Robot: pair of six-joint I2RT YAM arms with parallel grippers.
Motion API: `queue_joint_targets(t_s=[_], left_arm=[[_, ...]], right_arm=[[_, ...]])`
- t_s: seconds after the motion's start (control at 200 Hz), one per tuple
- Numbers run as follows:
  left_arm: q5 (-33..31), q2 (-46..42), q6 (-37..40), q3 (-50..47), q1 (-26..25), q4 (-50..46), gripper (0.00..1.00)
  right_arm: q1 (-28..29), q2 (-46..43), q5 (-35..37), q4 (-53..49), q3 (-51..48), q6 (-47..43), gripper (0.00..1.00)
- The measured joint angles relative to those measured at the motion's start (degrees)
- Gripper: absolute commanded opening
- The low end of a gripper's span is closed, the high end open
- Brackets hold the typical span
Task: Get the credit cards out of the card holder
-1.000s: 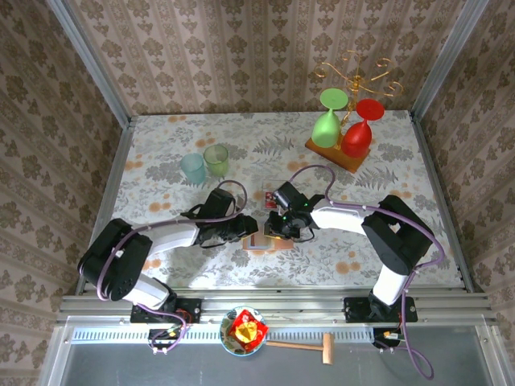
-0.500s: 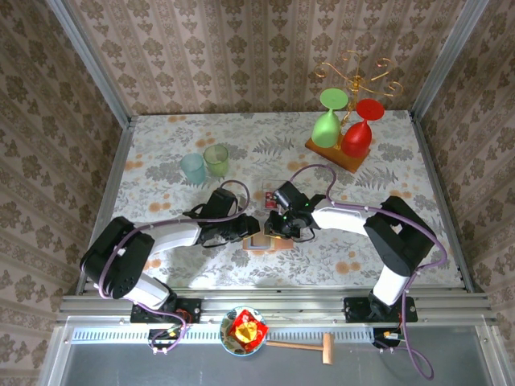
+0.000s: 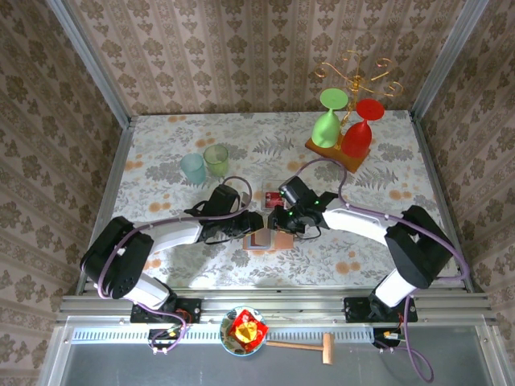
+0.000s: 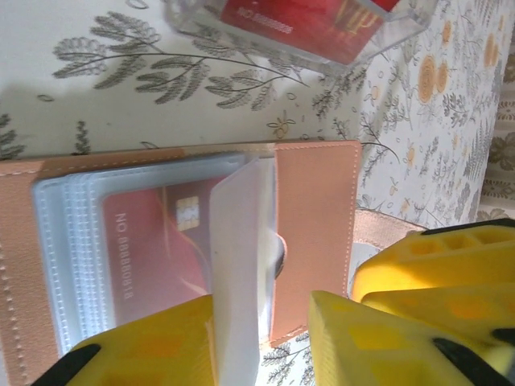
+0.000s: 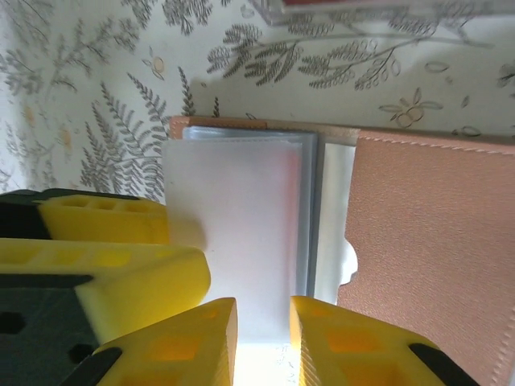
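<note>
The salmon-brown card holder (image 3: 264,241) lies open on the table between my two grippers. In the left wrist view its leather flap (image 4: 318,201) sits right of clear sleeves, and a red credit card (image 4: 153,241) shows inside them. One translucent sleeve (image 4: 241,265) stands lifted and leans against one finger of my open left gripper (image 4: 261,322). My right gripper (image 5: 263,310) hovers over a milky sleeve (image 5: 233,217) with its jaws a little apart and nothing pinched. In the top view the left gripper (image 3: 248,227) and right gripper (image 3: 283,225) meet over the holder.
A clear case holding red cards (image 3: 272,195) lies just behind the holder. Blue (image 3: 193,167) and green (image 3: 216,159) cups stand at the back left. A wooden stand with green and red glasses (image 3: 338,145) is at the back right.
My right arm has swung its elbow to the right and its gripper has shifted slightly right over the holder. The left gripper has opened a little.
</note>
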Motion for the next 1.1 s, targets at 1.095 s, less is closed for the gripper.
queue_joint_targets(t_s=[1.095], left_arm=[[2.9, 16.0, 0.0, 14.9, -6.8, 0.6, 0.55]], right_arm=[[-8.7, -21.7, 3.0, -6.6, -12.5, -1.6, 0.28]])
